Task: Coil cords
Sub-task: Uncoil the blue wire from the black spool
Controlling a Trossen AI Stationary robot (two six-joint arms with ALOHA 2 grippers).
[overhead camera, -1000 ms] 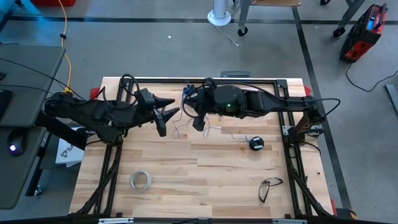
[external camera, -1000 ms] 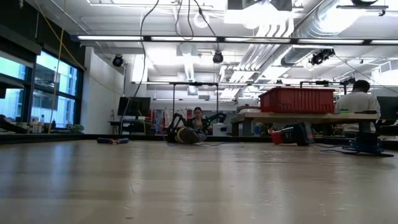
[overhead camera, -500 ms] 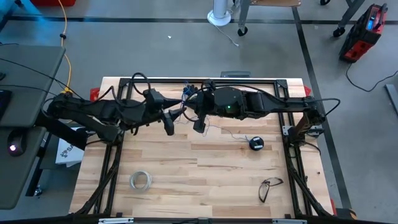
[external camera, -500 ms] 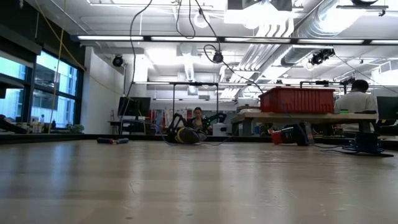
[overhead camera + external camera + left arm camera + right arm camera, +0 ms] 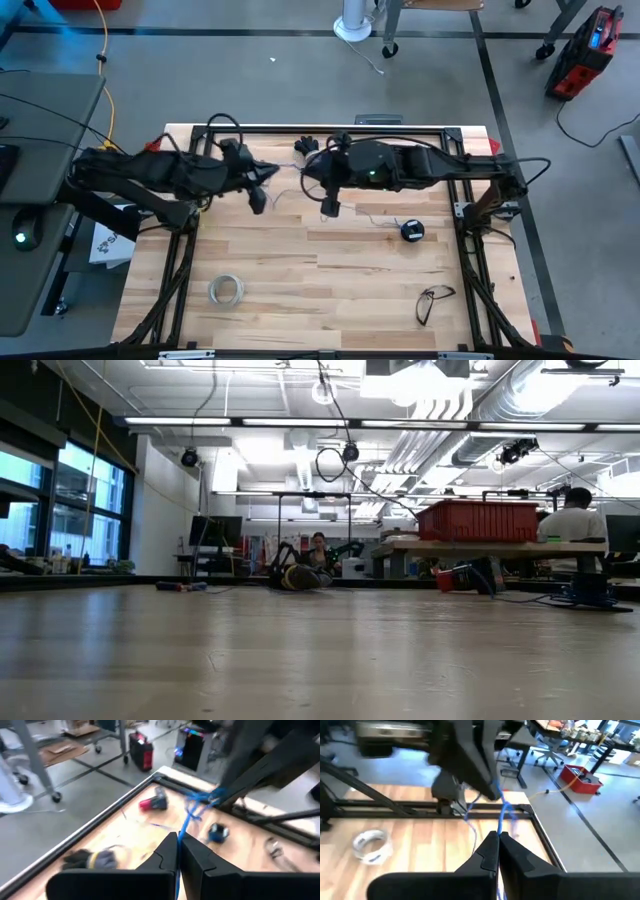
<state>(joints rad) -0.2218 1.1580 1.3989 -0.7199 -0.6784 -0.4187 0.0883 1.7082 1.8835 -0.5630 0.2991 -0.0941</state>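
From overhead I see both of my dark arms reaching in from opposite sides of the wooden worktop (image 5: 330, 270), meeting over its far half. The left arm stretches level from the left edge, its left gripper (image 5: 268, 178) pointing toward the middle. The right arm lies across from the right edge, elbow bent, with the right gripper (image 5: 329, 207) angled down toward the boards.

Through the left wrist camera, the left gripper (image 5: 178, 851) has its two dark fingers (image 5: 165, 854) pressed together, clenched on the thin blue wire (image 5: 186, 822), which rises from between the tips toward a tangled knot by the other arm. Through the right wrist camera, the right gripper (image 5: 497, 849) is likewise closed, its fingers (image 5: 489, 851) pinching the same blue wire (image 5: 501, 817), which runs up from the tips to the left arm's fingers opposite. So the wire hangs in the air between the two grippers, held at both ends of a short span.

From overhead, a faint strand trails over the boards to the small dark spool (image 5: 412, 231), lying on the worktop near the right arm, apart from both grippers. A whitish tape ring (image 5: 226, 290) and a pair of glasses (image 5: 432, 300) lie toward the near edge. A dark glove (image 5: 306, 145) rests by the far rail.
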